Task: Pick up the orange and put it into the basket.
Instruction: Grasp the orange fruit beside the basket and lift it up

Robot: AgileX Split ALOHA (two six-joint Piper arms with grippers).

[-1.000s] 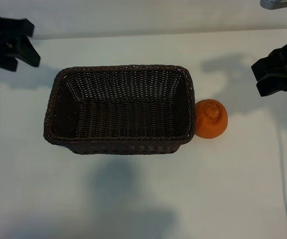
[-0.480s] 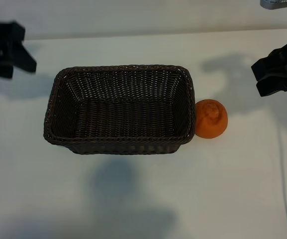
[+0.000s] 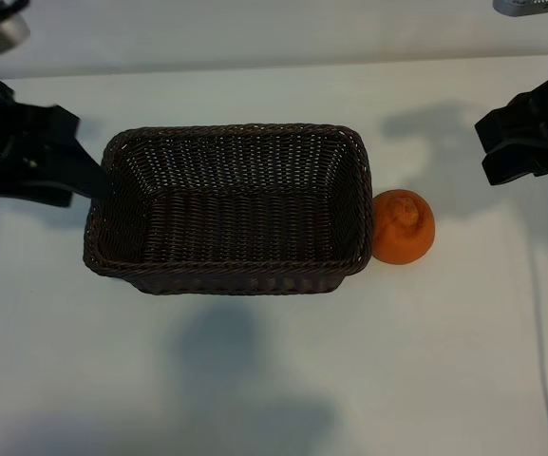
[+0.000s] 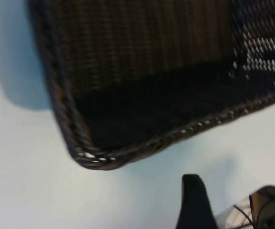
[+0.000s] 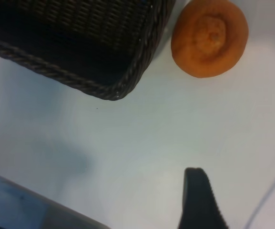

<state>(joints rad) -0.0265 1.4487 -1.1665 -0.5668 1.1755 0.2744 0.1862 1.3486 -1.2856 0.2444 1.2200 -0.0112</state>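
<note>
The orange point(image 3: 404, 226) sits on the white table, touching the right end of the dark woven basket point(image 3: 226, 129), which has nothing in it. My left gripper point(image 3: 82, 157) hovers just off the basket's left end, open and holding nothing. Its wrist view shows one finger point(image 4: 194, 205) above the table, close to a corner of the basket point(image 4: 66, 119). My right gripper point(image 3: 487, 150) hangs open at the far right, beyond the orange and apart from it. From the right wrist I see the orange point(image 5: 208, 38) beside the basket point(image 5: 56, 71), well ahead of the right gripper point(image 5: 242, 200).
A grey object point(image 3: 535, 5) pokes in at the back right corner. A thin shadow point(image 3: 542, 332) runs down the table's right side. Bare white table lies in front of the basket and around the orange.
My left gripper has swung from the far left corner down and inward to the basket's left end. The right gripper, orange and basket have hardly moved.
</note>
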